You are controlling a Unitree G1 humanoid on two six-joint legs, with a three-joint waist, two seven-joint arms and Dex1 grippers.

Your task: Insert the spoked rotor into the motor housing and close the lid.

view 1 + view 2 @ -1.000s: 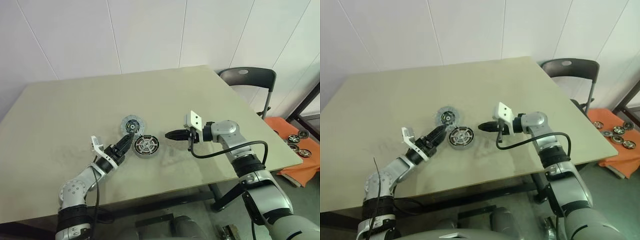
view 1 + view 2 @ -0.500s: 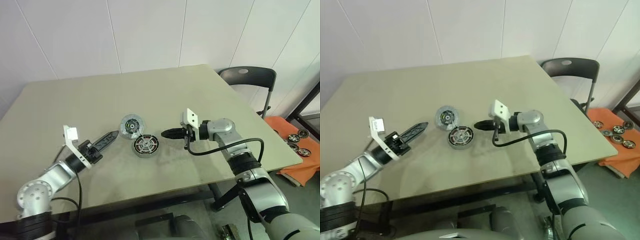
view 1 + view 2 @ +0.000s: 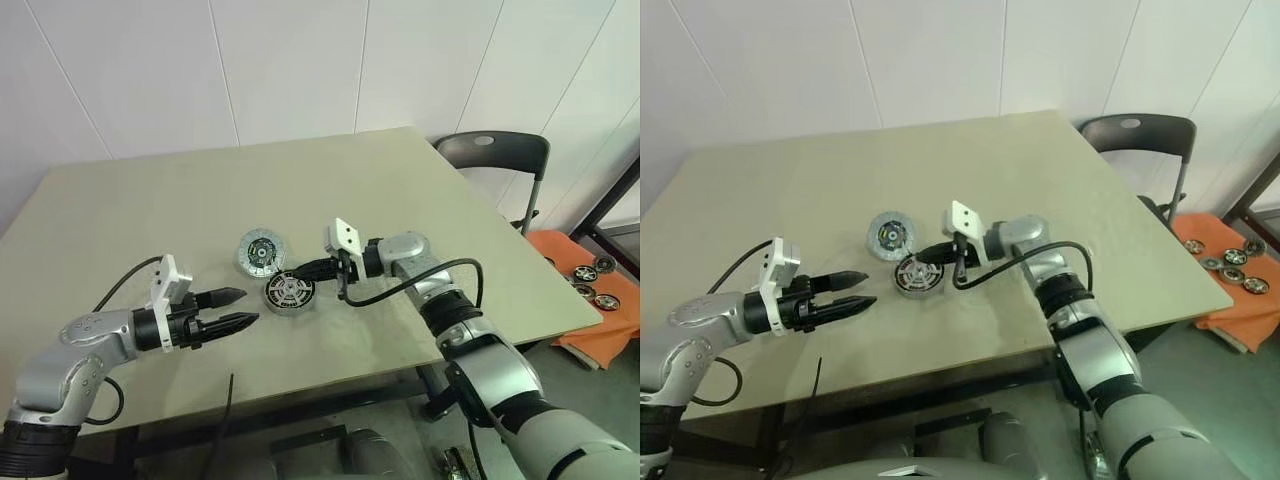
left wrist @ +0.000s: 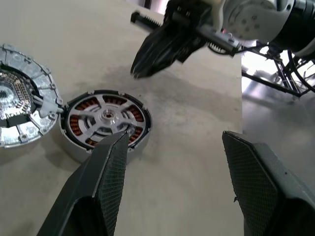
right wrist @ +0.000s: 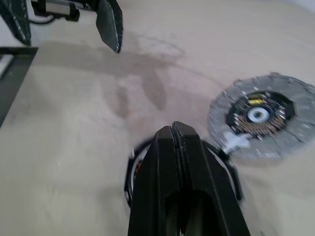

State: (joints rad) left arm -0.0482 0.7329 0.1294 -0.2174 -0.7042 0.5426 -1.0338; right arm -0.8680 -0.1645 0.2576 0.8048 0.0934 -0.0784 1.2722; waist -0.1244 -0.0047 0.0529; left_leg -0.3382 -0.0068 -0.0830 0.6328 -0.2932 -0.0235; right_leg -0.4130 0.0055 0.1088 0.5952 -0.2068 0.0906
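The spoked rotor [image 4: 107, 117] sits inside the motor housing [image 3: 290, 292] near the middle of the table [image 3: 420, 200], its copper windings showing between the spokes, with the lid [image 3: 260, 251] lying flat just beside it on the far left. To the left, well apart, the left gripper [image 3: 237, 308] hangs level above the tabletop, fingers spread and empty, pointing toward the housing. From the right, the right gripper [image 3: 297, 272] reaches in with fingers pressed together, tip just over the housing's right edge.
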